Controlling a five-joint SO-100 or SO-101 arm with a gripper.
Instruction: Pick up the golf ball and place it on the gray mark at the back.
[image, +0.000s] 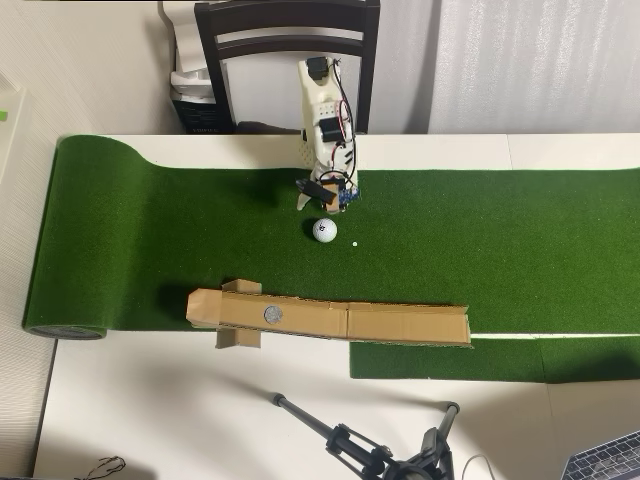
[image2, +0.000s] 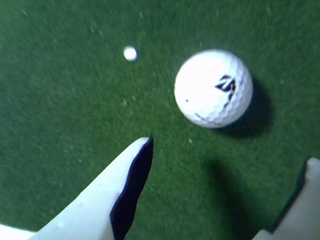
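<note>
The turf (image: 480, 240) spreads under the end effector (image: 322, 198) on all sides and covers most of the bench (image: 180, 400). It is springy and nearly frictionless for a ball, so any sideways nudge could send the ball rolling off along the green. Beyond the end effector, past the ball, lies the cardboard strip (image: 400, 323), raised above the turf. The mark (image: 273, 314) sits in it, off to the left of the end effector in the overhead view and well apart from it. A carry that stays low could clip the strip's edge, and a ball let go off-centre on that small spot may roll off the card.

The ball (image2: 213, 87) rests on the turf just ahead of the end effector (image2: 227, 150), free and untouched. In the wrist view the end effector is spread wide, released and empty, with one finger (image2: 100, 205) at lower left and the other at the lower right corner (only its edge shows). The ball lies ahead of the gap and about midway between the fingers. Closing early would squeeze it forward out of reach.

A tiny white dot (image2: 130, 53) lies beyond the ball to its left and could be mistaken for the target.
</note>
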